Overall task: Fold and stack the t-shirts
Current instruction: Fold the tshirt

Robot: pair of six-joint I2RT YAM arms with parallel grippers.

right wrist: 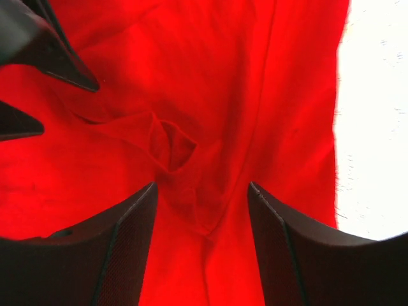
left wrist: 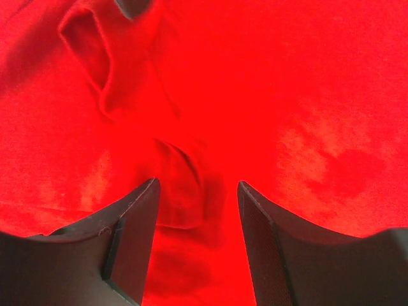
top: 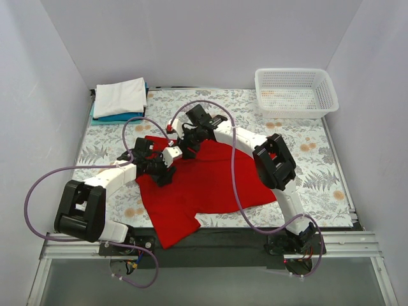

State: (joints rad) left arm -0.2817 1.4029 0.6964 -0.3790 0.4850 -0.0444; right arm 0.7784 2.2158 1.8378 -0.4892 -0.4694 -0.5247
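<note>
1. Nearest us in the top view, the red t-shirt (top: 210, 182) lies rumpled on the floral table (top: 319, 172). It spreads from the middle toward 6 o'clock, where one corner laps over the dark near edge.
2. The left gripper (top: 164, 171) is over the shirt's left part, at about 9 o'clock of the cloth, and its arm reaches in from 8 o'clock.
3. In the left wrist view we see the left gripper (left wrist: 197, 185) with its jaws spread. A raised ridge of red cloth runs up between them, closer to the finger at 9 o'clock, and red fabric fills the whole view.
4. Just beyond, at 1 o'clock from the left one, the right gripper (top: 186, 148) hangs over the shirt's far edge, just beside the other.
5. In the right wrist view the right gripper (right wrist: 203, 186) also has its jaws spread. A small pocket-like fold sits just past the gap toward 11 o'clock, and creases run down between the jaws. The shirt's edge and bright table show at 3 o'clock. The left gripper's dark fingertips (right wrist: 60, 60) point in from 10 o'clock.
6. We cannot tell whether either claw presses on the cloth.
7. Farthest off, at 11 o'clock of the table, a folded white t-shirt (top: 120, 95) rests on a teal t-shirt (top: 115, 117).
8. At 1 o'clock stands a white mesh basket (top: 296, 92), well apart from the red shirt.
</note>
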